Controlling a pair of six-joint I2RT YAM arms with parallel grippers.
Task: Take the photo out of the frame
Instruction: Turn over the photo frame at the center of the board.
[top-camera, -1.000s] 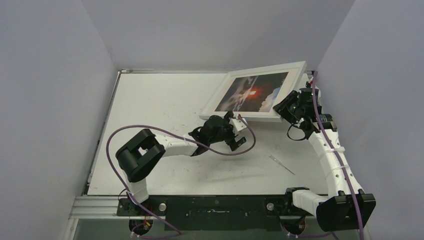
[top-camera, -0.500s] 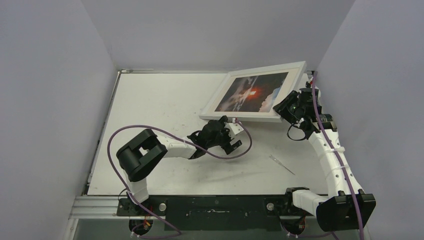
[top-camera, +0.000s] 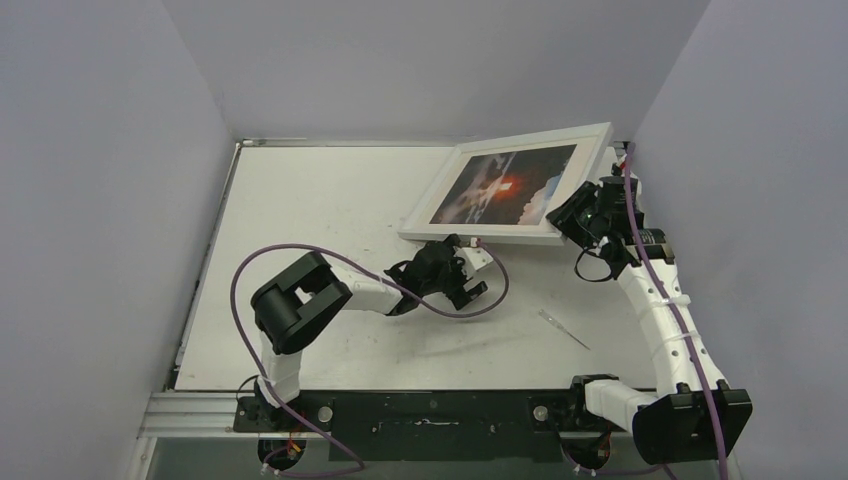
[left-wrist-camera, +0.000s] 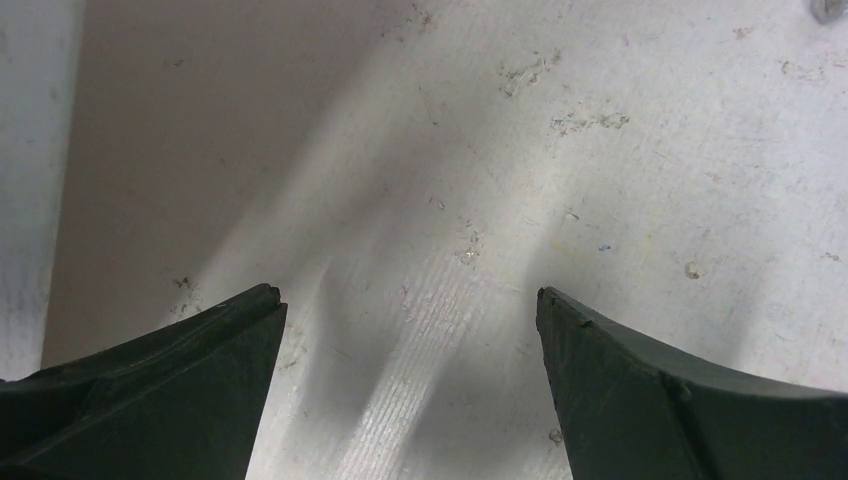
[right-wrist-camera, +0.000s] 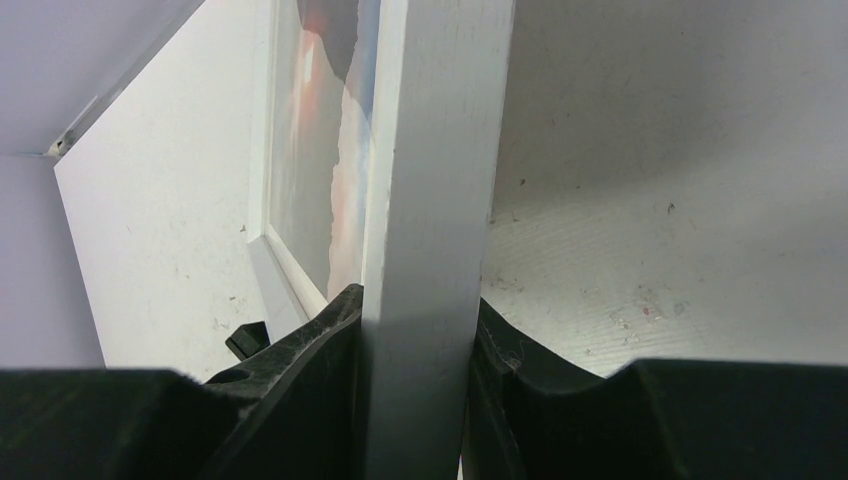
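Observation:
The white-bordered frame (top-camera: 528, 137) is tilted up off the table at the back right, picture side facing up. The photo (top-camera: 503, 186), grey clouds with an orange-red glow, sits inside it. My right gripper (top-camera: 572, 222) is shut on the frame's right-hand edge. In the right wrist view the white frame edge (right-wrist-camera: 432, 200) runs between both black fingers (right-wrist-camera: 320, 350), with a strip of the photo (right-wrist-camera: 318, 140) visible to its left. My left gripper (top-camera: 476, 268) hangs open just below the frame's near edge. In the left wrist view the left gripper (left-wrist-camera: 408, 292) shows only bare table between its fingertips.
A thin clear sliver (top-camera: 563, 328) lies on the table right of centre. Purple cable (top-camera: 300, 255) loops over the left arm. Grey walls close in the table on the left, back and right, and the frame sits near the back right corner.
The left arm's elbow has swung right and its gripper has come down toward the table. The frame and the right gripper have not moved.

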